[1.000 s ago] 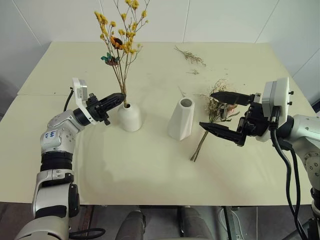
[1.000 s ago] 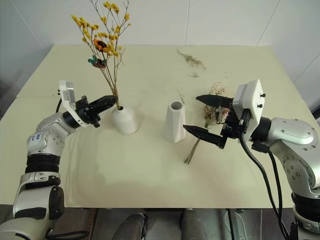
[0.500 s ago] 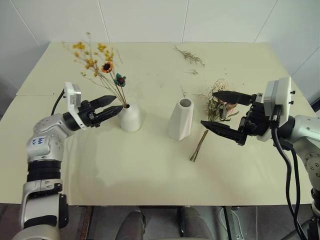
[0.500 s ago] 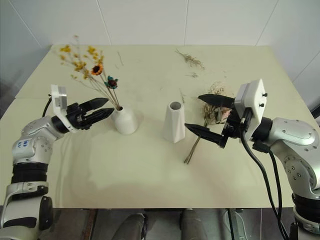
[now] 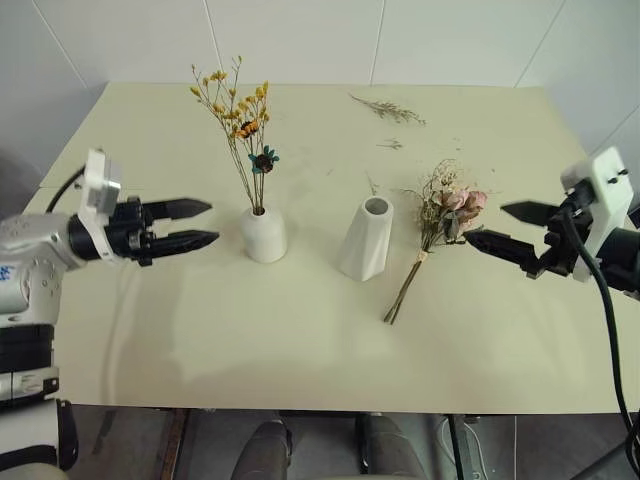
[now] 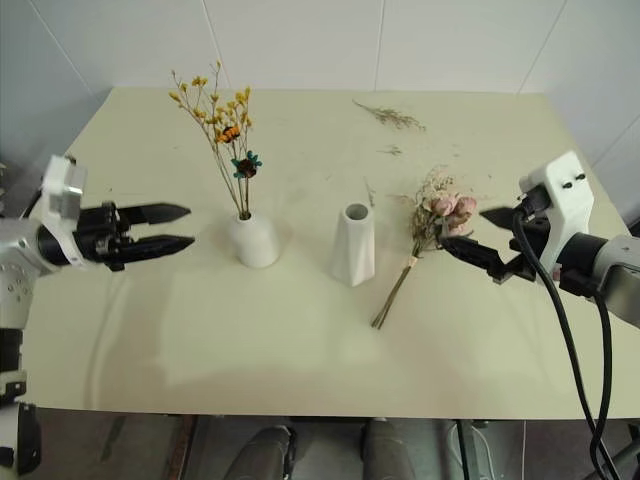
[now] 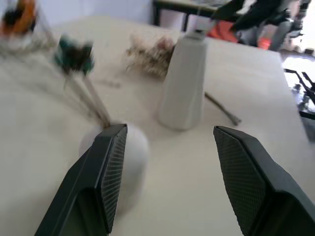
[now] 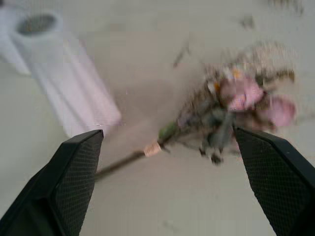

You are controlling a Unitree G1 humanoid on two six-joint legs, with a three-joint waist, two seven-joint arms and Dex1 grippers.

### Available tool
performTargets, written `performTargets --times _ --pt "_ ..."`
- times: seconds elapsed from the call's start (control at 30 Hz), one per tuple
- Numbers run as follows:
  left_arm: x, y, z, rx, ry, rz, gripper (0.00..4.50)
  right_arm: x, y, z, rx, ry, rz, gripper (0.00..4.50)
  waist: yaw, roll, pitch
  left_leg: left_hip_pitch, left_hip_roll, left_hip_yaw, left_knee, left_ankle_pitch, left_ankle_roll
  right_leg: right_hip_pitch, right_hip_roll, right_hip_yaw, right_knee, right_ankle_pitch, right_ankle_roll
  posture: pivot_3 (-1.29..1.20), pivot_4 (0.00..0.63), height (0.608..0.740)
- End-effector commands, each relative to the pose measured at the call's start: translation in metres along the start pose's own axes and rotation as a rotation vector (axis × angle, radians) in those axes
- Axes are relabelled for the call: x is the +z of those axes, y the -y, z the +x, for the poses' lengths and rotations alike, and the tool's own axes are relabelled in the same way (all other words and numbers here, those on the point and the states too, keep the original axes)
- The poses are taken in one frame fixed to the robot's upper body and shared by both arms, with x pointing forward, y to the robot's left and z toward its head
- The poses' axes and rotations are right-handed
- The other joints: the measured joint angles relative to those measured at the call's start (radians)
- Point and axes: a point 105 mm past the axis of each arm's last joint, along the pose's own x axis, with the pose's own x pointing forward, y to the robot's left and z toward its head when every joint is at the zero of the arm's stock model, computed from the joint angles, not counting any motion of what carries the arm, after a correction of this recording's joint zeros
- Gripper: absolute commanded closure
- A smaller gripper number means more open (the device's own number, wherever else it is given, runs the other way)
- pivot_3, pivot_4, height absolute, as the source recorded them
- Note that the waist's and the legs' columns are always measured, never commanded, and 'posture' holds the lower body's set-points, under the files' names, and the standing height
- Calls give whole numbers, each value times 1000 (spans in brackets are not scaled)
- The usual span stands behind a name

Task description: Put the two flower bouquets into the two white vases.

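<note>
white vases (image 5: 263,234), pink roses (image 5: 458,200), black claw (image 5: 190,224)

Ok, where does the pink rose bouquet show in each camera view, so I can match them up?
Left eye view: pink rose bouquet lies flat on the table, right of centre.
Right eye view: same place, heads toward the back.
Left wrist view: pale blur behind the tall vase.
Right wrist view: ahead, between the right claw's fingers.
Shared landmark: tall white vase beside it.
</note>
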Motion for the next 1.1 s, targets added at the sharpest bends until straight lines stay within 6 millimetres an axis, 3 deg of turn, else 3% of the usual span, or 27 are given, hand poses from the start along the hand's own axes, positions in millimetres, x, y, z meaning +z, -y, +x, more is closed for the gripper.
performTargets --times 0.03,0.13,0.23,0.5,0.77,0.93,1.1 --pt "27 7 12 -76 33 76 1515 -7 6 -1 -59 -115 72 0 -4 0 0 0 0 0 0 0 0 0 0 0 0 0 0 0 150 740" --pt "32 7 19 -94 40 98 1515 -9 7 0 -67 -164 102 0 -18 0 0 1 0 2 -3 0 0 -1 1 1 0 0 0 0 150 740" --pt "33 5 25 -120 60 117 1515 -3 8 19 -47 -192 176 0 -31 0 0 0 1 3 -3 1 0 -1 1 1 0 0 0 0 150 740" --pt "13 10 25 -116 51 84 1515 -1 -3 42 4 -298 252 0 -31 0 0 -2 2 4 -4 3 -3 -6 1 4 -1 1 0 0 150 740" --pt "8 14 26 -105 56 82 1515 -10 -11 64 -33 -345 305 0 -29 0 0 -15 2 3 2 4 -4 -17 0 4 2 1 1 0 150 740" --pt "8 16 23 -82 55 82 1515 -1 -33 88 -19 -325 321 0 -39 0 0 -15 2 3 2 4 -4 -17 0 4 3 1 1 0 150 740" --pt "7 18 21 -62 55 81 1515 -3 -41 97 -41 -340 342 0 -42 0 0 -15 3 3 2 4 -5 -17 0 4 3 1 1 0 150 740"
